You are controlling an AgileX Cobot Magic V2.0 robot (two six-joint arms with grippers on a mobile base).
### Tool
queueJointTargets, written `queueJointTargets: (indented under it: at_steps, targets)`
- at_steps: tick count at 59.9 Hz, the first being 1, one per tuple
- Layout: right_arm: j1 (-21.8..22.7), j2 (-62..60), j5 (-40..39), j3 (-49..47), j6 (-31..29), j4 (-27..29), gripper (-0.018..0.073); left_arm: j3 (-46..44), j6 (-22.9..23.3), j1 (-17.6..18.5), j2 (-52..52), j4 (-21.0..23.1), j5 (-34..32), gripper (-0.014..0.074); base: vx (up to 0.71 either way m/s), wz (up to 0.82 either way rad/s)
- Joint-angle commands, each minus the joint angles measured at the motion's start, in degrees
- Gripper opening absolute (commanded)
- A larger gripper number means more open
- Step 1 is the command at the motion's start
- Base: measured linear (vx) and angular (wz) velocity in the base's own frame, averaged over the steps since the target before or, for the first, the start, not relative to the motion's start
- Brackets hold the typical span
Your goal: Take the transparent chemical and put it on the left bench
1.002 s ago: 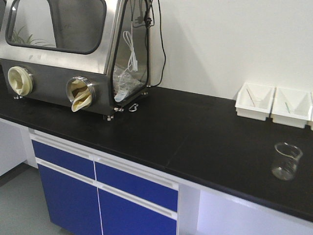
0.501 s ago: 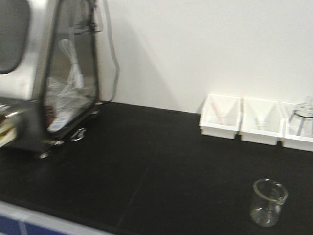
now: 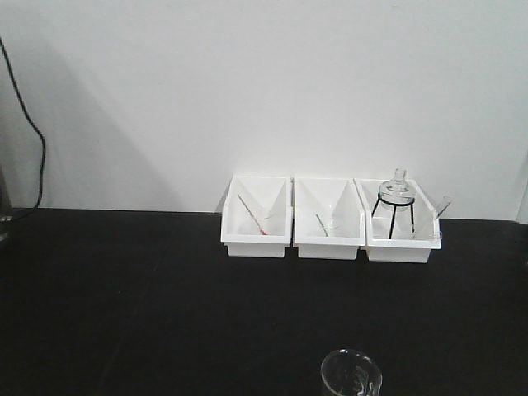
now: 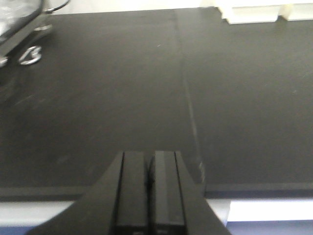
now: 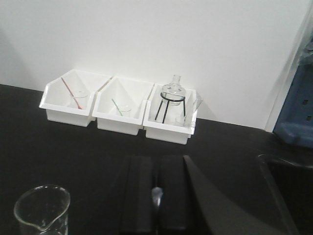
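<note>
The transparent chemical, a small clear glass beaker (image 3: 351, 375), stands on the bench (image 3: 124, 289), cut by the bottom edge of the front view. It also shows in the right wrist view (image 5: 41, 210), lower left, pouring lip toward the camera. My right gripper (image 5: 155, 159) is shut and empty, just right of the beaker and apart from it. My left gripper (image 4: 149, 155) is shut and empty above the bench's front edge (image 4: 146, 191). Neither gripper shows in the front view.
Three white bins (image 3: 256, 239) (image 3: 329, 246) (image 3: 400, 250) stand in a row against the white wall. The right one holds a round flask on a black tripod (image 3: 397, 194). A black cable (image 3: 29, 124) hangs at far left. A metal ring (image 4: 29, 55) lies at the left wrist view's upper left.
The front view has swung right along the bench. The steel glovebox has left the view, the bins are now centred, and the beaker sits at the bottom edge.
</note>
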State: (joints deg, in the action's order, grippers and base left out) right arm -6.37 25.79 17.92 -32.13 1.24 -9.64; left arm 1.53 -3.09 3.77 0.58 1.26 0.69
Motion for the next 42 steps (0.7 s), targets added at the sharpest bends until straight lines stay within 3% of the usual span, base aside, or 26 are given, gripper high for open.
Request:
queueJointTargets:
  at_steps: [1,42]
  targets:
    - [0.0,0.3,-4.5,-1.7,-0.1,-0.7,-0.0004,0.9,0.4,0.1,1.1,0.0,-4.5,-0.0003,0.22,-0.29]
    - [0.0,0.3,-4.5,-1.7,-0.1,-0.7,-0.0004,0.9,0.4,0.1,1.1,0.0,-4.5,-0.0003,0.08,-0.1]
